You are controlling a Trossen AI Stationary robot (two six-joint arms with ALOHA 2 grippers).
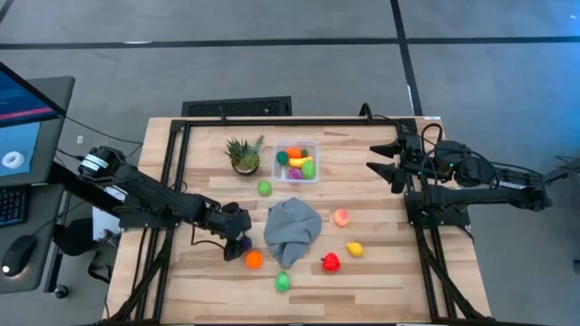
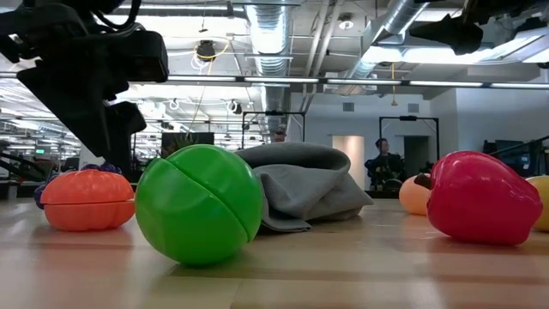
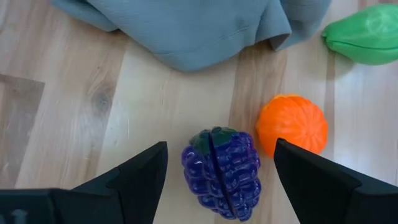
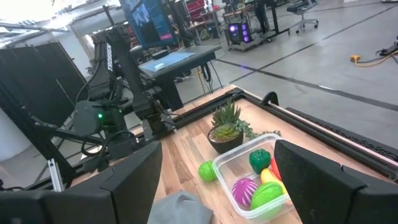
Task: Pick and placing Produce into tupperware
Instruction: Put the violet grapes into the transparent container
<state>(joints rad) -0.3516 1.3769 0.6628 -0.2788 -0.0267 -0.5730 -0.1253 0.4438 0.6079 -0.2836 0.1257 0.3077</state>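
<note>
A: What takes up most of the scene?

B: The wooden table (image 1: 381, 272), with the two arms on either side. The left arm reaches in low across the near part; the right arm waits at the far right edge, raised above the wood.

A: And the next biggest thing?

B: A grey cloth (image 1: 293, 230), crumpled in the middle of the table. Behind it, near the far edge, sits the clear container (image 1: 314, 148), just beside a spiky potted plant (image 1: 245, 155). It already holds several toy pieces: green, yellow, orange and pink ones.

A: Where is the left end effector (image 3: 221, 165)?

B: Down by the cloth's left side, fingers spread wide on either side of the purple grapes (image 3: 221, 172). The grapes lie on the wood between the fingers, and neither finger touches them.

A: The right end effector (image 4: 217, 168)?

B: Parted as well, holding nothing, looking toward the container from the far right.

A: What loose produce is left?

B: An orange piece (image 3: 293, 124) just beside the grapes, a green ball (image 1: 283, 282) near the front edge, a red pepper (image 1: 331, 263), a small yellow piece (image 1: 354, 248), a peach-coloured piece (image 1: 341, 216) right of the cloth, and another green piece (image 1: 264, 188) between the plant and the cloth.
</note>
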